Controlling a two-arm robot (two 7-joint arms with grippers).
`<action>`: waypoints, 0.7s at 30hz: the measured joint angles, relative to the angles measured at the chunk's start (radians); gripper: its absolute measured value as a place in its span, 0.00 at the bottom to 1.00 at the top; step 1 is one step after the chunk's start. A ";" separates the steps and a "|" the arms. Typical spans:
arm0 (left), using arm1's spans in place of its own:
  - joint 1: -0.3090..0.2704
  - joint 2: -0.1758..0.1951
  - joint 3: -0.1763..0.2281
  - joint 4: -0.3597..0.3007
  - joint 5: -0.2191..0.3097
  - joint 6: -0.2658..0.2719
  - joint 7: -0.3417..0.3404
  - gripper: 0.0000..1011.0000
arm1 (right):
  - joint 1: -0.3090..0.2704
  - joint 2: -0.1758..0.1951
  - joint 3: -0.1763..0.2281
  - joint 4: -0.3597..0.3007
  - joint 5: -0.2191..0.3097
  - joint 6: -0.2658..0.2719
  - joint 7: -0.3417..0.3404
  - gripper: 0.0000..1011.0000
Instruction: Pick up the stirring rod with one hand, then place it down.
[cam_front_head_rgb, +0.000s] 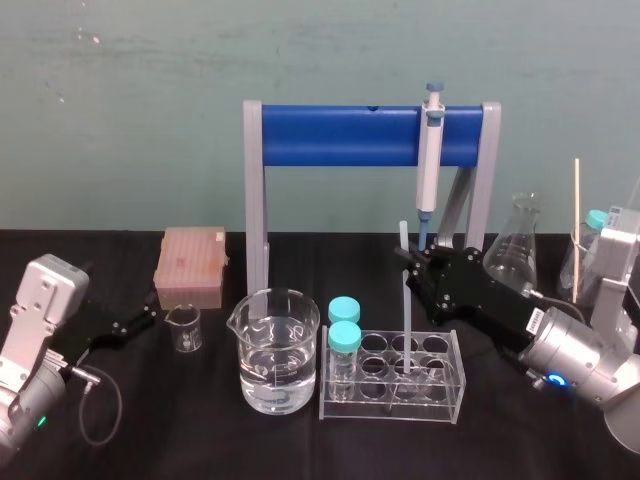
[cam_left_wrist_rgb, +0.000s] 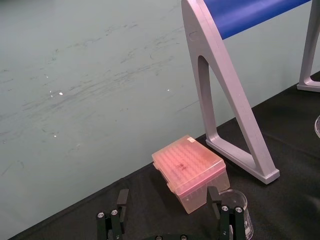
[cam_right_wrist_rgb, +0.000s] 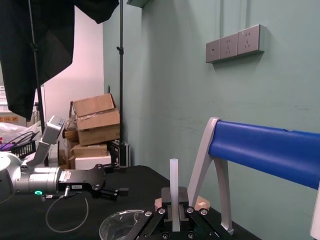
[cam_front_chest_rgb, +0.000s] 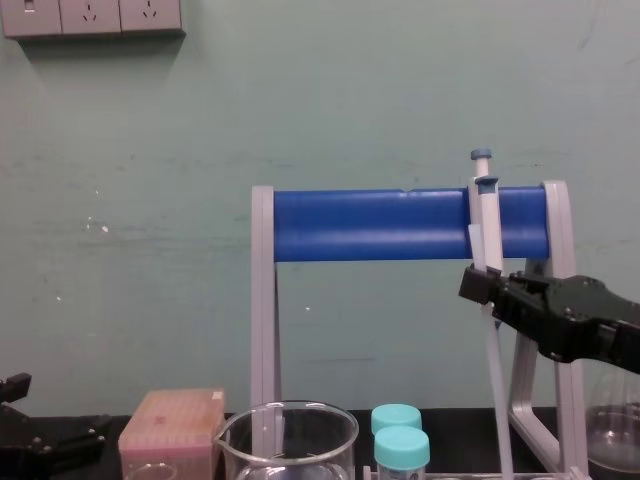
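The stirring rod (cam_front_head_rgb: 406, 320) is a thin whitish stick held nearly upright. My right gripper (cam_front_head_rgb: 410, 262) is shut on its upper part, and a short end sticks up above the jaws. The lower end reaches down to the clear test-tube rack (cam_front_head_rgb: 452, 385); I cannot tell whether it touches. In the right wrist view the rod (cam_right_wrist_rgb: 173, 182) stands clamped between the black fingers (cam_right_wrist_rgb: 164, 199). From the chest, the rod (cam_front_chest_rgb: 495, 375) hangs down from the right gripper (cam_front_chest_rgb: 478, 285) in front of the blue stand. My left gripper (cam_front_head_rgb: 150, 318) rests open at the table's left, and in its own wrist view the left gripper (cam_left_wrist_rgb: 167, 202) has its fingers apart.
A large beaker of water (cam_front_head_rgb: 278, 350) stands left of the rack, beside two blue-capped tubes (cam_front_head_rgb: 344, 338). A small beaker (cam_front_head_rgb: 184, 328) and pink tip box (cam_front_head_rgb: 190, 265) sit near the left gripper. A pipette (cam_front_head_rgb: 430, 165) hangs on the blue stand (cam_front_head_rgb: 345, 135). A flask (cam_front_head_rgb: 515, 250) stands at the right.
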 joint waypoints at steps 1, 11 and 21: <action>0.000 0.000 0.000 0.000 0.000 0.000 0.000 0.99 | 0.006 -0.005 -0.004 0.013 0.002 -0.004 0.004 0.07; 0.000 0.000 0.000 0.000 0.000 0.000 0.000 0.99 | 0.021 -0.019 -0.027 0.068 -0.005 -0.009 0.014 0.07; 0.000 0.000 0.000 0.000 0.000 0.000 0.000 0.99 | 0.017 -0.018 -0.043 0.085 -0.026 0.002 0.008 0.07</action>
